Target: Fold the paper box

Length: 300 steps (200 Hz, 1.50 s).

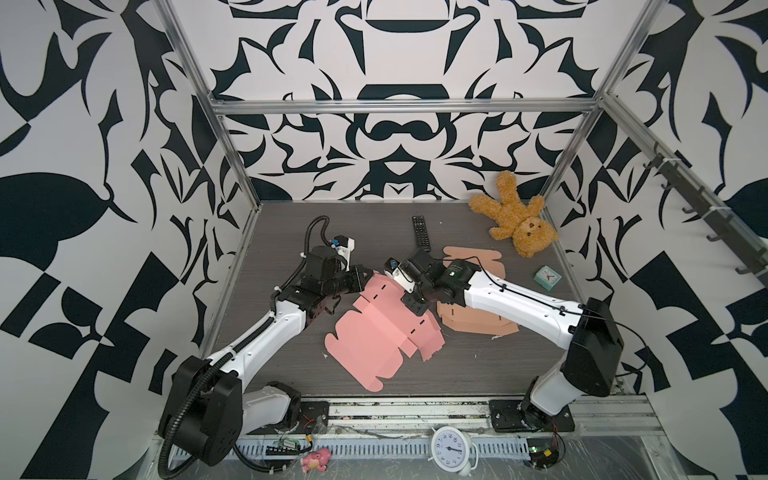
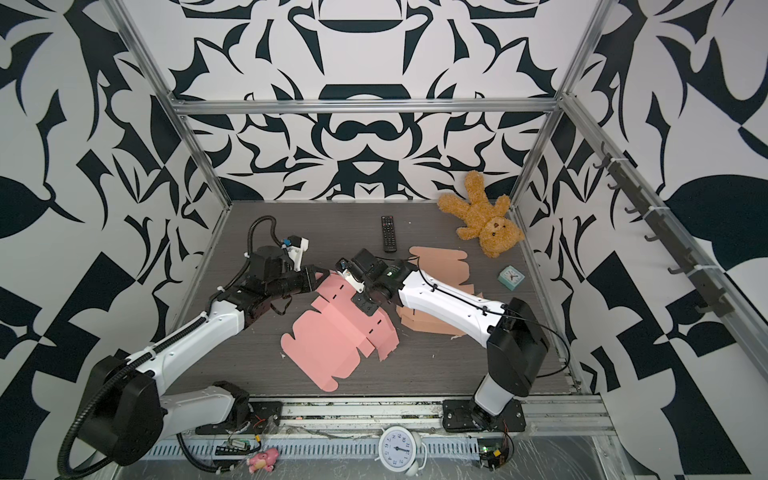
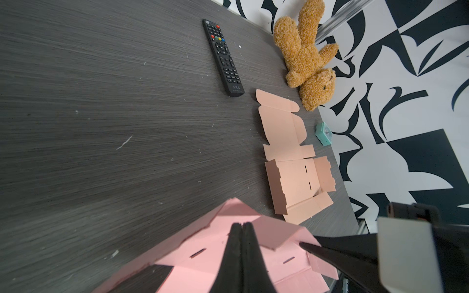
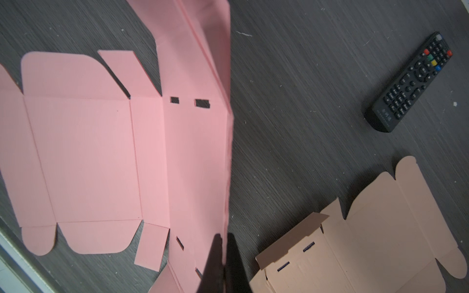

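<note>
Both arms' fingers (image 3: 232, 256) tight on pink box (image 1: 374, 336).

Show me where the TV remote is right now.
In both top views the remote lies at the back of the table, left of the teddy bear.

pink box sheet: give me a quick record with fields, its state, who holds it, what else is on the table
item: pink box sheet
state: mostly flat, far edge panel folded up
left gripper: shut on a raised flap of it
right gripper: shut on its folded edge
beside it: tan box sheet, partly folded
also on table: remote, teddy bear, teal clock
</note>
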Motion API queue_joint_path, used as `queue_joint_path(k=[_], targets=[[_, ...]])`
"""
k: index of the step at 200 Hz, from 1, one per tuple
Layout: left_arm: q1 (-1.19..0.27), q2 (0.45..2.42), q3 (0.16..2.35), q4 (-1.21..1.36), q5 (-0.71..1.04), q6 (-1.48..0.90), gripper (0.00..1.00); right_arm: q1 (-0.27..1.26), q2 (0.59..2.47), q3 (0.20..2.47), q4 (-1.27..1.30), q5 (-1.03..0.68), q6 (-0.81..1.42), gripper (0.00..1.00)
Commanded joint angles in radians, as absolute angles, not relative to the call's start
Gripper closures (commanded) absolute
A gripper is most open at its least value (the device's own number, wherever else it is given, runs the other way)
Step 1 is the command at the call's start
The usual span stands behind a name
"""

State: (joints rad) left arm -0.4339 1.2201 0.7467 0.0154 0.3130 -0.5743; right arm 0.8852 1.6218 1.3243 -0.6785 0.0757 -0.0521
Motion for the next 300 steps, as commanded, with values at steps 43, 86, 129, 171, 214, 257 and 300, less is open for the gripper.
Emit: queue_joint_path(k=[43,86,129,171,214,257,300], targets=[[-0.443,1.249,0.796,0.008,0.340,-0.557,1.00,0.894,1.579,1.321,-0.647,0.080,-0.057,1.00],[-0.455,1.250,0.777,0.009,0.352,-0.556,1.00,0.894,1.585,1.331,-0.649,0.084,-0.058,1.00],[-0.478,1.229,0.746,0.008,0.349,-0.555,1.00,0.894,1.589,1.342,-0.649,0.095,-0.061,1.00],[-0.513,1.215,0.720,0.010,0.332,-0.561,1.00,0.901,1.599,1.358,-0.652,0.101,-0.065,1.00],[-0.526,1.206,0.713,0.028,0.340,-0.577,1.00,0.919,1.605,1.368,-0.657,0.127,-0.067,1.00],[-0.527,1.224,0.687,0.078,0.375,-0.604,1.00,0.936,1.578,1.341,-0.624,0.152,-0.090,1.00],[-0.524,1.203,0.648,0.104,0.353,-0.611,1.00,0.983,1.597,1.359,-0.668,0.319,-0.135,1.00]])
